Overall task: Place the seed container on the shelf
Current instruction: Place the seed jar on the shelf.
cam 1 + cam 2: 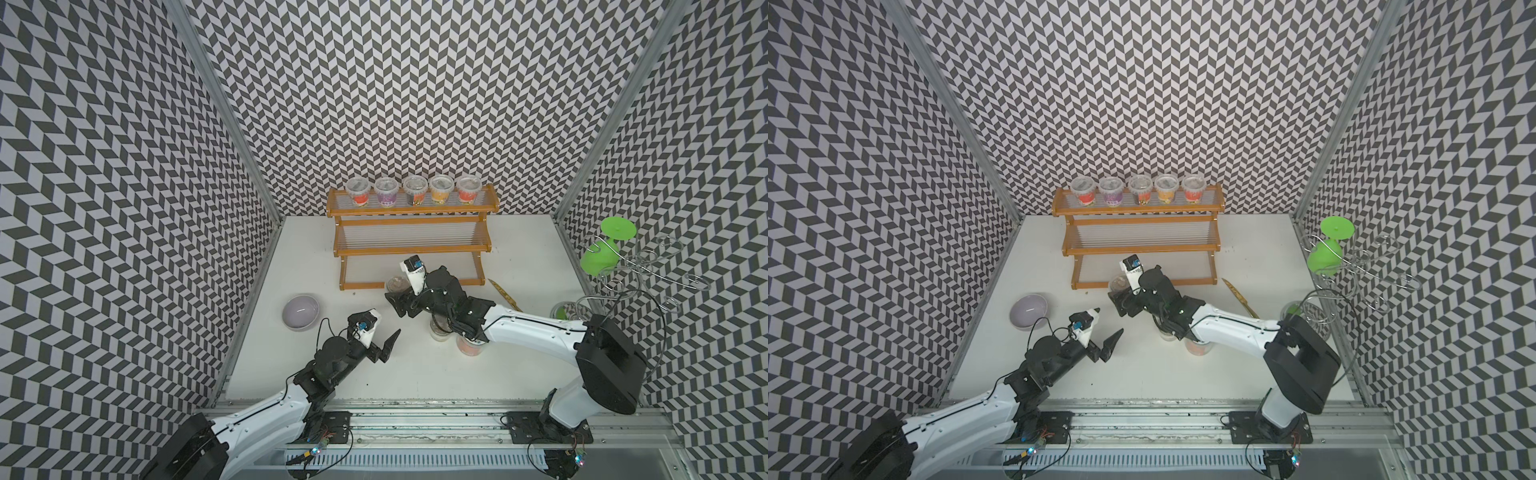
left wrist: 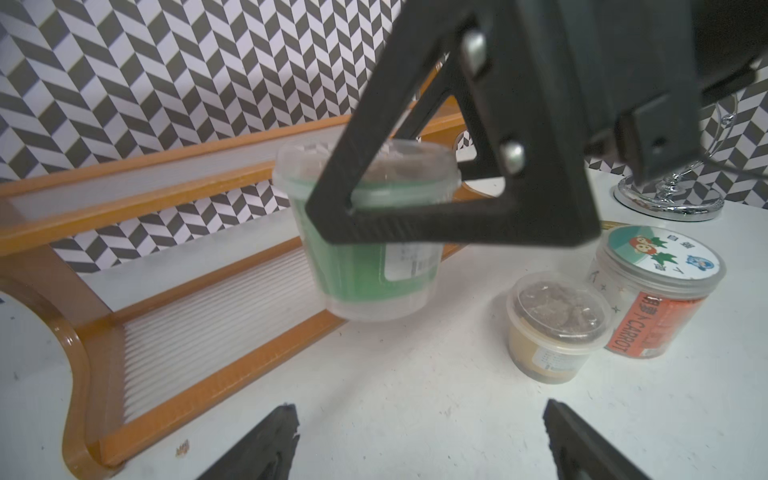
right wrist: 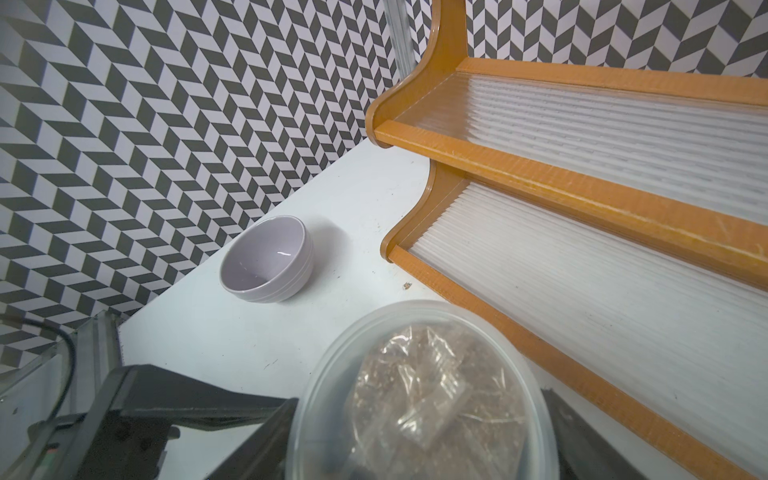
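- I am watching the right gripper (image 1: 400, 291): its black, open-triangle fingers (image 2: 415, 224) are pinching the seed container (image 2: 370, 270) by its upper wall, just under the lid (image 3: 328, 365).
- The seed container is a clear, tapering plastic cup with a green label. A crinkled packet (image 3: 415, 386) of brownish seed is showing through its flat, see-through lid.
- The container is tilting just in front of the left end of the shelf's lowest tier. Its base is clear of the table (image 1: 374, 374).
- The shelf (image 1: 411, 250) is standing against the back wall. It has three steps, a glossy orange-brown wooden frame with rounded ends, and pale, ribbed, translucent tiers.
- Five lidded cups (image 1: 413, 191) are standing in a row on the top tier.
- The left gripper (image 1: 384, 326) is hovering over the smooth white table with its fingers spread wide, apart from the container.
- A round, smooth lilac bowl (image 1: 300, 311) is sitting near the left wall.
- A short tan-labelled tub (image 2: 557, 328) and a taller orange-labelled jar (image 2: 656, 291) are standing side by side under the right arm.
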Tool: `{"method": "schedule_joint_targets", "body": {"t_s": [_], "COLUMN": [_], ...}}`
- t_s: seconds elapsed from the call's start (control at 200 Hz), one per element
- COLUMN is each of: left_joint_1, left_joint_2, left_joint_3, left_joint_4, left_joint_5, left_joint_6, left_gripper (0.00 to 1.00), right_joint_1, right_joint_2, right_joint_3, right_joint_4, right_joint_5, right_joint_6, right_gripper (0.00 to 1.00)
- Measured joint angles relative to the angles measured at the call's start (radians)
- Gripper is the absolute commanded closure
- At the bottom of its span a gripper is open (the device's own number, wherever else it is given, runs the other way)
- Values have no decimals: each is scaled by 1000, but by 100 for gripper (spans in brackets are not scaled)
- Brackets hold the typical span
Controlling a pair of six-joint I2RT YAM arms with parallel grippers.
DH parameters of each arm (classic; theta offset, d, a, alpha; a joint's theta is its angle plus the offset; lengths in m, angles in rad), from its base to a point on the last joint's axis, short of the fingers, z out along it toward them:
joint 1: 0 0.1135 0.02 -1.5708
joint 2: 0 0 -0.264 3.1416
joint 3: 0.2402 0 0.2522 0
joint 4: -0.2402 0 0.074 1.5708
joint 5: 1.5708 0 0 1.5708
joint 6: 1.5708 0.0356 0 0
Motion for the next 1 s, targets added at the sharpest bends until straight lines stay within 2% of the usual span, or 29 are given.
{"method": "schedule_joint_targets", "body": {"t_s": [0.18, 0.35, 0.491, 1.001], "left_joint_1": [0, 2, 44, 245], "left_joint_2": [60, 73, 73, 105], "left_joint_3": [24, 33, 36, 36], "left_joint_4": [81, 100, 109, 176], "left_joint_5": [-2, -13, -16, 25], "left_joint_6": [55, 50, 19, -90], "left_gripper": [5, 4, 2, 0], "right_joint_1": [0, 0, 0, -3], "right_joint_2": [-10, -17, -10, 259], "right_joint_3": [0, 0, 14, 368], "right_joint_4": [-20, -16, -16, 18], "right_joint_5": [-21, -11, 17, 148], "right_joint_6": [10, 13, 8, -40], "right_gripper": [15, 15, 15, 14]}}
